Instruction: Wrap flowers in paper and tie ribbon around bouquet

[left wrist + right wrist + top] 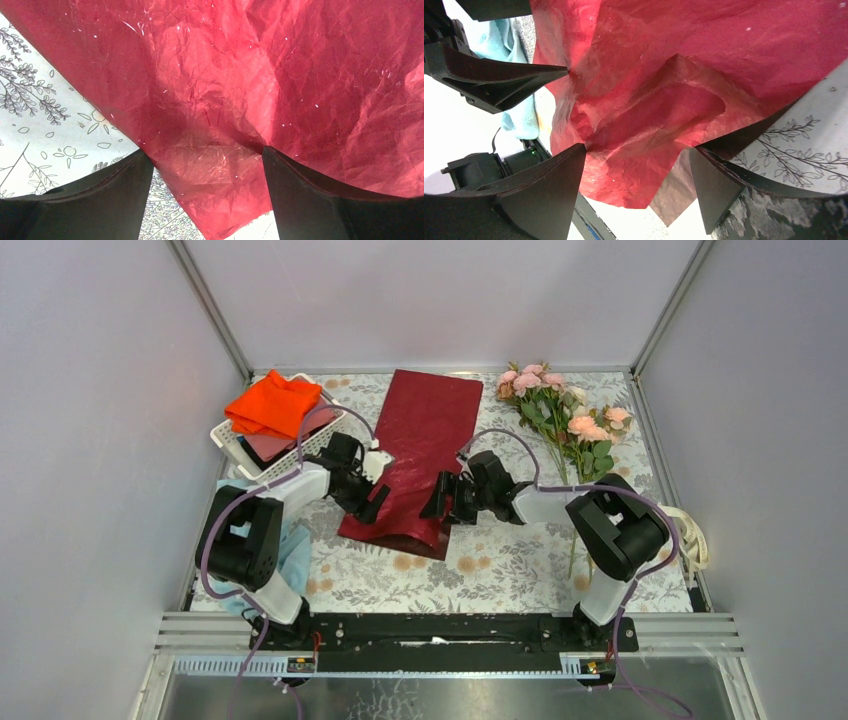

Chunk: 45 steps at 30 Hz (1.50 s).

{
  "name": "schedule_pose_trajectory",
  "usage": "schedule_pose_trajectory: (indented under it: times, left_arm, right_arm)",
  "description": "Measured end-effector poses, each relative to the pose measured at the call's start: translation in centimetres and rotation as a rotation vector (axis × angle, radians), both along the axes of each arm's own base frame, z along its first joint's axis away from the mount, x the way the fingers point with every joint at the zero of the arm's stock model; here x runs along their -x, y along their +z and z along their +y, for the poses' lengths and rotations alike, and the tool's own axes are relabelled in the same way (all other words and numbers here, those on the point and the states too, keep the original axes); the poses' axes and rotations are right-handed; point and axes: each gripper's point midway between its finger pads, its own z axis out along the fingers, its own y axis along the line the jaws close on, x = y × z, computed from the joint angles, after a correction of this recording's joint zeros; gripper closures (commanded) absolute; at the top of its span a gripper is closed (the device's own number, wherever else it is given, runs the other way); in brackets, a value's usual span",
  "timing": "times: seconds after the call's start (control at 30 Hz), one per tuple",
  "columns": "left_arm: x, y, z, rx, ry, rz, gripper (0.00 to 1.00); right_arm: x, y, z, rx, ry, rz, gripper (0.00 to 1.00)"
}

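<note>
The dark red crinkly paper [425,435] lies flat mid-table, its long side running away from me. At its near left corner my left gripper [373,502] stands open, the corner of the paper [215,100] lying between its wide-apart fingers [300,195]. My right gripper [441,502] is open at the near right corner, the paper [664,100] bunched up between its spread fingers [544,185]. The flowers [560,410], pink and peach roses with long stems, lie on the table at the back right. A cream ribbon [693,536] sits coiled at the table's right edge.
A white basket [228,438] at the back left holds a bright orange cloth [272,403]. A light blue cloth [296,552] lies under the left arm. The table carries a floral-print cover [480,570]. Grey walls close in the back and both sides.
</note>
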Motion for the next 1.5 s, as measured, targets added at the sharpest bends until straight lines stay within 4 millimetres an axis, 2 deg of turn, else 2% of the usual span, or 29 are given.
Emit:
schedule_pose_trajectory:
  times: [0.17, 0.4, 0.47, 0.67, 0.77, 0.87, 0.93, 1.03, 1.1, 1.13, 1.2, 1.27, 1.37, 1.5]
  left_arm:
    - [0.1, 0.0, -0.4, 0.000, -0.016, -0.002, 0.16]
    - [0.2, 0.0, -0.7, 0.006, -0.026, -0.002, 0.16]
    - [0.2, 0.0, -0.7, 0.007, -0.027, -0.002, 0.16]
    - [0.3, 0.2, -0.9, 0.019, -0.041, -0.005, 0.12]
    - [1.1, 0.9, -0.9, 0.025, -0.064, 0.002, 0.07]
    - [1.4, 3.6, -0.9, 0.033, -0.103, -0.051, 0.04]
    - [1.0, 6.9, -1.8, 0.051, -0.153, -0.145, 0.02]
    - [1.5, 11.2, -5.1, 0.088, -0.287, -0.289, 0.01]
    - [3.5, 12.2, -7.8, 0.101, -0.409, -0.331, 0.01]
    - [4.7, 12.1, -8.9, 0.099, -0.470, -0.337, 0.01]
    - [6.1, 11.5, -9.8, 0.088, -0.537, -0.339, 0.01]
    - [7.0, 10.4, -9.4, 0.057, -0.574, -0.344, 0.01]
    - [7.0, 9.4, -8.2, 0.008, -0.580, -0.381, 0.01]
    - [5.4, 9.5, -7.1, -0.057, -0.554, -0.509, 0.03]
  right_arm:
    - [0.3, 0.4, 0.8, -0.020, 0.023, -0.005, 0.13]
    - [-0.1, 1.1, 3.4, -0.106, 0.063, 0.000, 0.16]
    - [-0.2, 0.9, 3.8, -0.121, 0.061, 0.013, 0.26]
    - [-0.9, 1.4, 4.4, -0.140, 0.047, 0.013, 0.76]
    - [-1.2, 1.7, 4.5, -0.135, 0.044, 0.002, 0.84]
    - [-1.2, 2.0, 4.3, -0.122, 0.039, 0.006, 0.89]
    - [-1.3, 2.3, 4.1, -0.108, 0.029, 0.006, 0.92]
    - [-1.4, 3.6, 3.9, -0.100, 0.014, -0.003, 0.94]
    - [-1.6, 5.0, 3.9, -0.109, 0.004, -0.020, 0.95]
    - [-1.7, 5.9, 4.0, -0.122, 0.001, -0.031, 0.96]
    - [-1.9, 7.4, 4.2, -0.152, -0.007, -0.045, 0.98]
    - [-2.1, 8.7, 4.5, -0.184, -0.017, -0.052, 0.98]
    - [-2.2, 9.6, 4.7, -0.210, -0.032, -0.049, 0.99]
    - [-2.1, 9.6, 4.6, -0.207, -0.039, -0.033, 0.99]
